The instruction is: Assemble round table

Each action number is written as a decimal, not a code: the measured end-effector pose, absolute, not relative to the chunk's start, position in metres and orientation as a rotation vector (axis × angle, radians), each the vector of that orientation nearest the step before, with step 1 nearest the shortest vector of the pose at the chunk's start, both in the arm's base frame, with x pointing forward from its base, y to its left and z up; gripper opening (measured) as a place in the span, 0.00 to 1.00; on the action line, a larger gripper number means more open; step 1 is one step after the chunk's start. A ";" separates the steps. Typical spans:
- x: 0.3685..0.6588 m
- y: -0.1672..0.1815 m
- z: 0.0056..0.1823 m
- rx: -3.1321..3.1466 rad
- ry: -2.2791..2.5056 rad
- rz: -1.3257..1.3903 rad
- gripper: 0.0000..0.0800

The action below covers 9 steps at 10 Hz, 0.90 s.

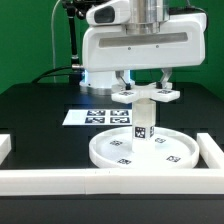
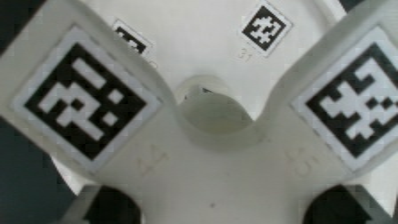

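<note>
- Tool [image 1: 143, 82] hangs straight over the work, its two fingers spread wide on either side of the cross foot [image 1: 140, 96] [image 2: 214, 60]. They press on it.
- Black counter [image 1: 40, 110] carries everything, with a green backdrop [image 1: 30, 40] behind. The plain colours make the white parts easy for me to pick out.
- White border walls [image 1: 60, 180] edge the near side and the exterior view's right, I judge as stops to brace parts against.
- Round top [image 1: 105, 152] lies flat just inside those walls, serving as the base of the build.
- Marker board [image 1: 85, 117] lies flat behind it, untouched.
- Cross foot sits level and centred on the post's upper end, I judge for fastening.
- Post [image 1: 143, 128] stands upright at the round top's middle.
</note>
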<state>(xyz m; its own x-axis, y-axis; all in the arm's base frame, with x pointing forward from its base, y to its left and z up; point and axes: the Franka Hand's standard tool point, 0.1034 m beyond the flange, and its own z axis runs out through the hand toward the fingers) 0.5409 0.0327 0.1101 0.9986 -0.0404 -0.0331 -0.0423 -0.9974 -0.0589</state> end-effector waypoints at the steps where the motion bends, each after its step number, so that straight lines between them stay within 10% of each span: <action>1: 0.542 0.033 0.110 -3.081 0.054 0.045 0.56; 9: 0.543 0.033 0.110 -3.082 0.048 0.040 0.56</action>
<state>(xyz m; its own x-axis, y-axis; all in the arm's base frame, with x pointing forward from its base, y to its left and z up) 0.5428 0.0327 0.1103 0.9992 -0.0304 -0.0268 -0.0320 -0.9978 -0.0587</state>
